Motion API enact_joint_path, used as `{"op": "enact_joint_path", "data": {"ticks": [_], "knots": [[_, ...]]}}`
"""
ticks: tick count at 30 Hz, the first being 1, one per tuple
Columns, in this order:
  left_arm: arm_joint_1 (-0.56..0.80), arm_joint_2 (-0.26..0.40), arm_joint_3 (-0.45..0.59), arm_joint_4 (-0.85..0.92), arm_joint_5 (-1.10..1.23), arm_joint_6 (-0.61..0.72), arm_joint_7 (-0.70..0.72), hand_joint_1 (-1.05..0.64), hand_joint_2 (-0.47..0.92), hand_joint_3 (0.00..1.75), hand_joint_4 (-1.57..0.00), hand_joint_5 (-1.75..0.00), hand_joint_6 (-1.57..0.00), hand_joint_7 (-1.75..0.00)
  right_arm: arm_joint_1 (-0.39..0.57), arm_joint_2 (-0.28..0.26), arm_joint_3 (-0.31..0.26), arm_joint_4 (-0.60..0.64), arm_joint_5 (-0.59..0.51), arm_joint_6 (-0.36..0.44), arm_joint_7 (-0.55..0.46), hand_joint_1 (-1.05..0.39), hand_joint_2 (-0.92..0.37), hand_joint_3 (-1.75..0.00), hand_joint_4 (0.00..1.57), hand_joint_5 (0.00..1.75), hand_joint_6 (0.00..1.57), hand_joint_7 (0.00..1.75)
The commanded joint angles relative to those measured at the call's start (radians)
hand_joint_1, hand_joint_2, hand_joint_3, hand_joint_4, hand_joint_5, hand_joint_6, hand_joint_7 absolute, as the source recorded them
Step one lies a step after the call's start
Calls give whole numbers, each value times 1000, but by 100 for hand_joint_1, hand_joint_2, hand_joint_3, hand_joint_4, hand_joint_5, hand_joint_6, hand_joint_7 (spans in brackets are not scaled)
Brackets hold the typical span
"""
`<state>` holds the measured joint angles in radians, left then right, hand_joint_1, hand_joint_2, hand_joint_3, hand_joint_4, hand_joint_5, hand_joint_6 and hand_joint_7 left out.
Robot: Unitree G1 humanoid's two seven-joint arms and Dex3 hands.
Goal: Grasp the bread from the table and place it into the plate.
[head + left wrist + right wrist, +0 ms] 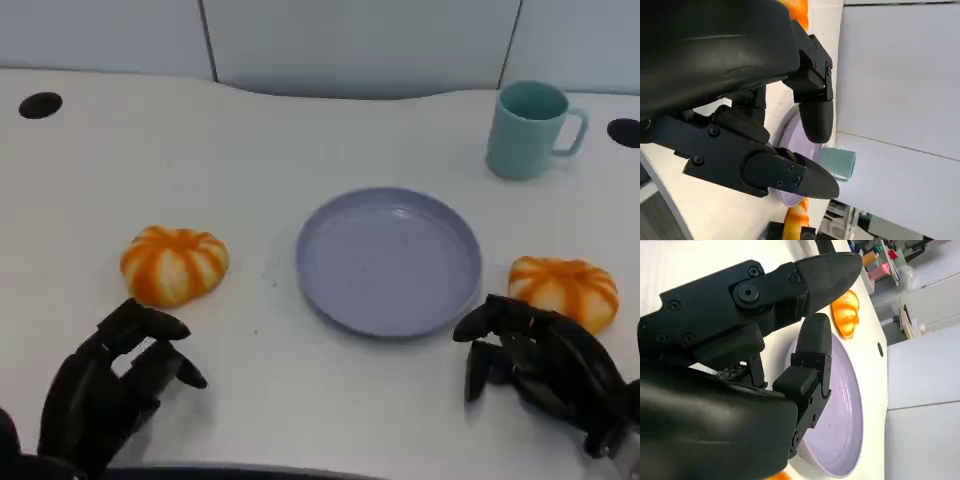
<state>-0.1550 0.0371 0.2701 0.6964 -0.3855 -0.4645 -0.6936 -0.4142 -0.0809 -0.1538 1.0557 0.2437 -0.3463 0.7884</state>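
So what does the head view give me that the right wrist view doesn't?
Head view alone: the teal mug, the left hand with fingers apart, holding nothing, and the right bread whole, just beyond the right hand. Right wrist view alone: cluttered shelves past the table edge. Both: the purple plate, bare, the left bread and the right hand, holding nothing.

This looks to me like an office or lab room set up for testing. I work at a plain white table (300, 130) with black cable holes at its 10 and 2 o'clock corners (40, 105), backed by pale grey partition panels (350, 40). Past my right hand, my wrist view catches cluttered shelves of coloured supplies (882, 262).
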Motion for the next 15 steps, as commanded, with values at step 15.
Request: {"op": "enact_joint_path", "data": {"ticks": [15], "knots": [[-18, 253, -164, -322, 693, -196, 464, -72, 92, 10, -1, -140, -15, -80, 28, -8, -1, 34, -15, 26, -12, -51, -92, -9, 61, 167, 73, 105]]}}
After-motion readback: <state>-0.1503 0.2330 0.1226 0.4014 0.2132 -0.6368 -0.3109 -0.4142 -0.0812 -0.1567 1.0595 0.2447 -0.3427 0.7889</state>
